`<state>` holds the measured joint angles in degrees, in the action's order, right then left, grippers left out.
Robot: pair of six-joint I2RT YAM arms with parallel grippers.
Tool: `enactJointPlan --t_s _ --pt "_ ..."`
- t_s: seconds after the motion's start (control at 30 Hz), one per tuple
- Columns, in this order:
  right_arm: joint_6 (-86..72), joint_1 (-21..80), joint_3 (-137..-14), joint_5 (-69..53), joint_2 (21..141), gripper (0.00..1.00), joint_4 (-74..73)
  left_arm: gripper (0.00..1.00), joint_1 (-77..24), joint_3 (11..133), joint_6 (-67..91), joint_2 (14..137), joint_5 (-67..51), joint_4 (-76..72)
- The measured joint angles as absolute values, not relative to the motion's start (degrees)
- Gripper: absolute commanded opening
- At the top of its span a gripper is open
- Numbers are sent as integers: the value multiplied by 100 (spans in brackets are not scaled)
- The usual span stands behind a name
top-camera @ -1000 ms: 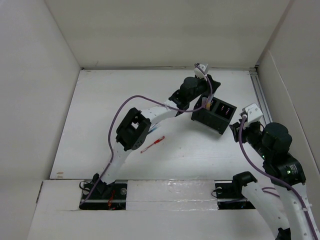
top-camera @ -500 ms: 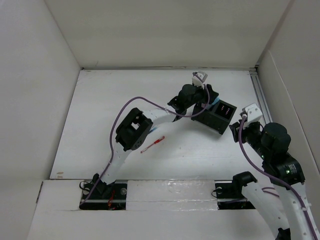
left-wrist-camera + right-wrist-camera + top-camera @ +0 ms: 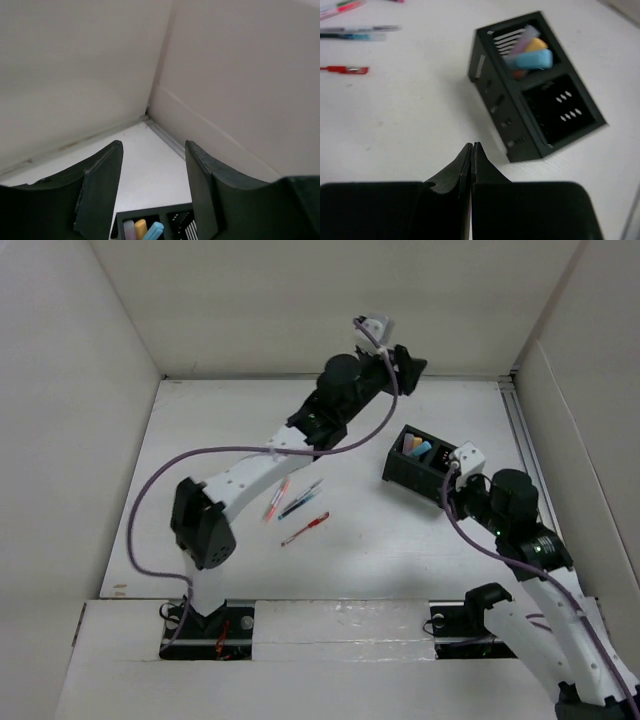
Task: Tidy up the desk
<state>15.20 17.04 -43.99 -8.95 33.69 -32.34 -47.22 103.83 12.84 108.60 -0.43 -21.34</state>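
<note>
Black organizer [image 3: 505, 110], pens [image 3: 300, 501] unseen from left wrist, left fingers [image 3: 100, 190] apart, right fingers [image 3: 455, 175] together

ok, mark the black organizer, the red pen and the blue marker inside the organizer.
black organizer [image 3: 408, 478], top external view, its near outer wall.
red pen [image 3: 305, 529], top external view, mid-barrel.
blue marker [image 3: 532, 60], right wrist view, middle of its body.

Left arm [image 3: 250, 472], right arm [image 3: 565, 632]: white links w/ black joints, purple cable [image 3: 150, 492] along each, white cam box [image 3: 466, 454] per wrist. Fingers [image 3: 100, 190] black.
</note>
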Motion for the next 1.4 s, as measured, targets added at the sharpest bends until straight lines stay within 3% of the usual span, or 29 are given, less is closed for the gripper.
enactJointPlan --t_s 0.1,0.2,0.3,0.4,0.43,0.57,0.77,0.9,1.1,1.4 --pt "1669 2123 -4298 -1238 4250 0 -2751 31 -4602 10383 1341 9819 154 -1715" --pt "1953 2897 -4477 -1339 5457 0 -2401 21 -4423 9797 1525 8525 386 -1402" --pt "2241 3745 -4954 -1332 6659 2 -2279 19 -4268 8934 1811 7269 639 -1013" --pt "2257 4397 -5787 -1194 7791 15 -2263 25 -4163 8167 2143 6418 805 -298" --pt "2154 4563 -5996 -1131 8095 30 -2180 26 -4139 7996 2235 6211 864 -23" --pt "1271 5050 -5900 -1129 8597 63 -1435 30 -4099 7561 2648 5763 1002 1184" --pt "-550 5166 -5074 -1179 8790 61 -268 35 -4099 6639 2976 5188 910 1863" --pt "-1745 5264 -4917 -930 9100 55 290 36 -4099 6556 3020 4838 913 2108" --pt "-3382 5616 -4812 -235 9574 54 1109 36 -4099 6458 2978 4644 725 2062" --pt "-5194 6034 -5500 1214 9889 51 25 36 -4099 6005 2818 4421 320 2067"
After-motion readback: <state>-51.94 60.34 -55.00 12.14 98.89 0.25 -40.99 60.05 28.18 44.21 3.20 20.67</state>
